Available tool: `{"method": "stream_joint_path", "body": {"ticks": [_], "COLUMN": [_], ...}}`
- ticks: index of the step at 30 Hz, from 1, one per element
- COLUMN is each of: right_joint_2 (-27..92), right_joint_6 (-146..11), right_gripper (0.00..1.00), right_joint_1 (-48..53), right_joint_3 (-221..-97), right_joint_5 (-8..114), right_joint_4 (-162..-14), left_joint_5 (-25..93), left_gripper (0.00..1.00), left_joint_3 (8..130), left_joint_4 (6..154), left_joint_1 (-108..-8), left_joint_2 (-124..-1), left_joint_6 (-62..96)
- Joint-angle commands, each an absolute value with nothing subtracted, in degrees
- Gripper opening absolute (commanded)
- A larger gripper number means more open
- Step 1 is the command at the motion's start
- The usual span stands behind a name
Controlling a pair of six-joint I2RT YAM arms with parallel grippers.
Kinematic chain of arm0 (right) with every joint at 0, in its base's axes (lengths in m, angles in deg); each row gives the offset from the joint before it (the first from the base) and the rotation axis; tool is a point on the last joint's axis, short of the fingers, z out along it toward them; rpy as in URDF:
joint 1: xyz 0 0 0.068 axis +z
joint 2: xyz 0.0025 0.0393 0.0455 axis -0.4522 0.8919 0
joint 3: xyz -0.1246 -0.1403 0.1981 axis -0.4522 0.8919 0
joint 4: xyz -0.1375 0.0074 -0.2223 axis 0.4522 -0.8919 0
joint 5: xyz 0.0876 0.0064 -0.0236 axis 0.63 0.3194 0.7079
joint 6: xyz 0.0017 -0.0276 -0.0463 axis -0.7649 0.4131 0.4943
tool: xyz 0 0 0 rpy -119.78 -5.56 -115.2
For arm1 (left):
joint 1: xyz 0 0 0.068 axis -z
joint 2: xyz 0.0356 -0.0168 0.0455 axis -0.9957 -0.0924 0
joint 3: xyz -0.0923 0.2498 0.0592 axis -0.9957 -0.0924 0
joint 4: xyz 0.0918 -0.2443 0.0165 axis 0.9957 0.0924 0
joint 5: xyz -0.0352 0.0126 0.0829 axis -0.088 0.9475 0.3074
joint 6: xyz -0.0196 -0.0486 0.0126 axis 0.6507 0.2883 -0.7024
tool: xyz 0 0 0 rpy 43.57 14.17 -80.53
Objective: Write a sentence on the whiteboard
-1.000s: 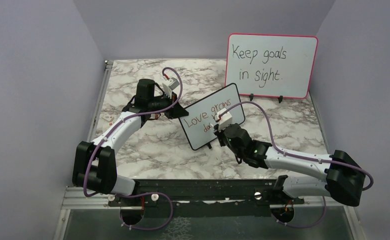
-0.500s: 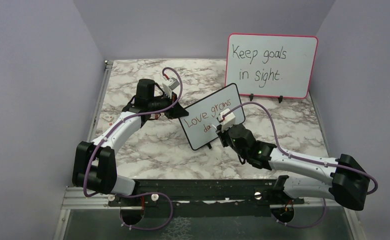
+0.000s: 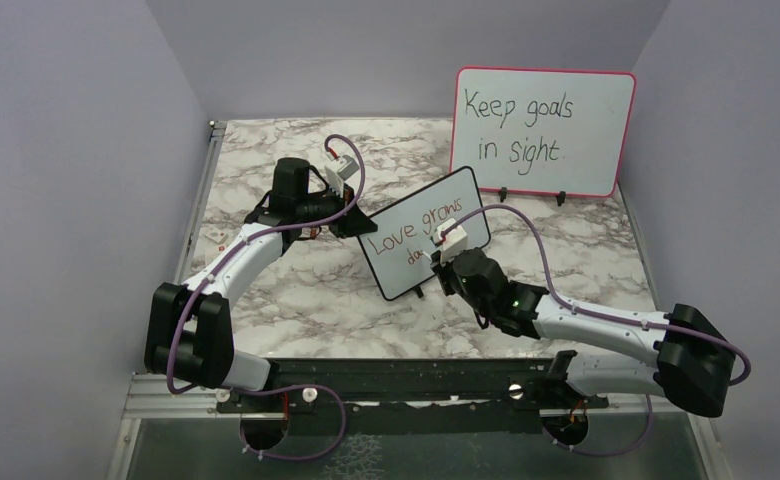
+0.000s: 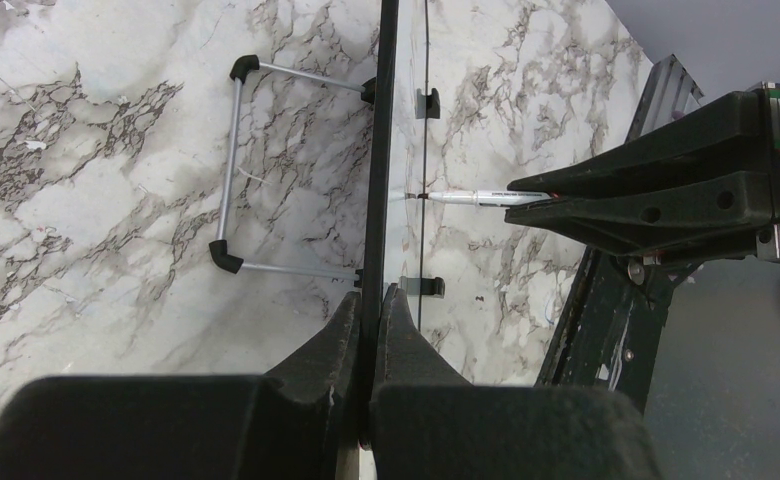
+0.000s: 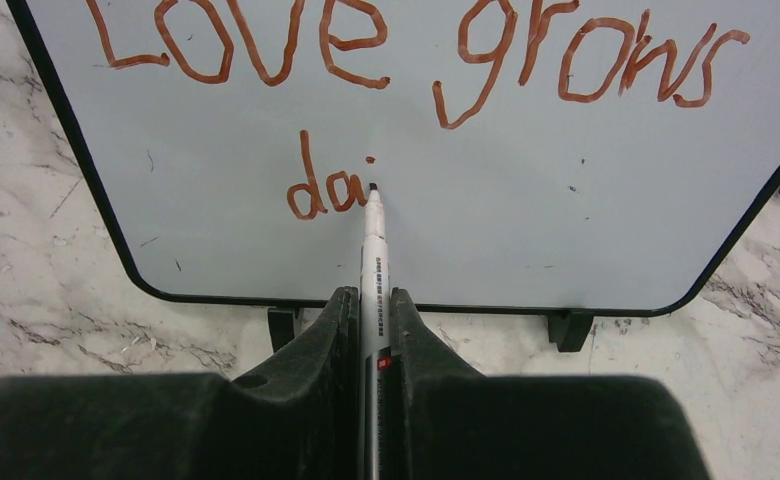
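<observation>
My left fingers [image 4: 334,345] are clenched on the edge of the whiteboard [image 5: 526,200], steadying it upright on the tabletop [image 3: 306,290]; my right fingers [image 5: 331,335] grip the marker [image 5: 374,260], tip touching the board at the "i" of "dai". The sentence [image 5: 351,43] lacks "ly", so next I judge: lift, shift right, draw a tall stroke without pushing the board.

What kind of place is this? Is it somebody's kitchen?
Probably not a kitchen: it looks like a robot test booth. Plain lilac walls box in a marble-patterned table, and the left arm and right arm are bolted at its near edge.
</observation>
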State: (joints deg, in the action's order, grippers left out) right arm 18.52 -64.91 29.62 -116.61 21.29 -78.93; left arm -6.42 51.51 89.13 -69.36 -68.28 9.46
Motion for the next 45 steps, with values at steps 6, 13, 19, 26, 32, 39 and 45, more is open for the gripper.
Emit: {"method": "stream_joint_path", "body": {"ticks": [6,13,19,26,32,39,45], "right_joint_2": [19.27,18.73,18.78,19.08,18.98,18.36,17.48], "right_joint_6": [-65.14,-64.93,-64.8,-65.42,-66.17,-66.81,-66.12], "right_gripper": [0.01,0.0,0.01,0.0,0.01,0.01,0.01], "right_joint_1": [29.44,29.26,29.17,29.01,29.01,28.97,29.0], "right_joint_3": [-116.96,-116.96,-117.14,-116.98,-116.87,-116.38,-116.62], "right_joint_5": [20.01,18.91,19.01,19.86,20.49,20.39,19.95], "right_joint_4": [-76.16,-75.55,-75.19,-77.35,-80.7,-82.21,-81.43], "left_joint_5": [5.95,5.86,5.86,5.95,6.01,6.05,6.15], "left_gripper": [0.0,0.0,0.0,0.0,0.0,0.0,0.0], "left_joint_3": [49.79,49.87,49.87,49.87,49.87,49.87,49.92], "left_joint_4": [95.64,95.64,95.64,95.64,95.73,95.73,95.81], "left_joint_1": [-70.28,-70.28,-70.24,-70.28,-70.28,-70.28,-70.28], "left_joint_2": [-71.08,-71.24,-71.25,-71.16,-71.16,-71.21,-71.16], "left_joint_6": [2.67,2.81,2.82,2.66,2.68,2.69,2.57]}}
